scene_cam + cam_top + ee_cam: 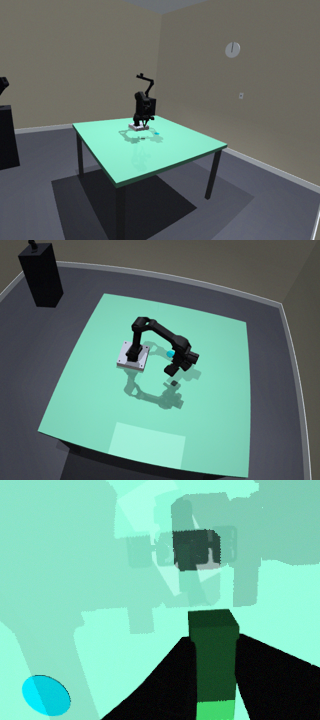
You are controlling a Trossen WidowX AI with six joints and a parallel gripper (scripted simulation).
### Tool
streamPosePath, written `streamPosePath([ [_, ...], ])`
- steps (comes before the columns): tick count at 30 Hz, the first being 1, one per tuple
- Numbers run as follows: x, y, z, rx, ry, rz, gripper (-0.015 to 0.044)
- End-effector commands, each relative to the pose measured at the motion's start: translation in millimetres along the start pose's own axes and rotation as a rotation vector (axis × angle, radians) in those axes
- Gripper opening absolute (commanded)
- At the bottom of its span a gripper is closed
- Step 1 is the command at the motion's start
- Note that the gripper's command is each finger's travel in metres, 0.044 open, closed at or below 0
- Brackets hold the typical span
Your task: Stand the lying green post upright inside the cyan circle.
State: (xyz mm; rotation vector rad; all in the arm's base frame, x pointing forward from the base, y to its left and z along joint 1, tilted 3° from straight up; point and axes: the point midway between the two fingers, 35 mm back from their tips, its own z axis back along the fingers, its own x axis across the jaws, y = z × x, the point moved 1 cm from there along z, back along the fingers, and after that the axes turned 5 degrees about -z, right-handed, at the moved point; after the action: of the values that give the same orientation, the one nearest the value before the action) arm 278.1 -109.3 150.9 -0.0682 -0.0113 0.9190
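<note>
In the wrist view the circle [46,695] lies on the table [80,520] well left of the jaws and below them. The gripper is clamped on the post [214,674], which juts forward between the jaws, lifted above the table.
</note>
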Motion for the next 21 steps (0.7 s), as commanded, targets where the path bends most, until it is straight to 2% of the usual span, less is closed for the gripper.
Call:
streamPosePath([
  [1,9.6,4.9,1.3,-0.001,0.003,0.084,0.0023],
  [21,65.0,35.8,4.6,0.003,-0.002,0.538,0.0023],
])
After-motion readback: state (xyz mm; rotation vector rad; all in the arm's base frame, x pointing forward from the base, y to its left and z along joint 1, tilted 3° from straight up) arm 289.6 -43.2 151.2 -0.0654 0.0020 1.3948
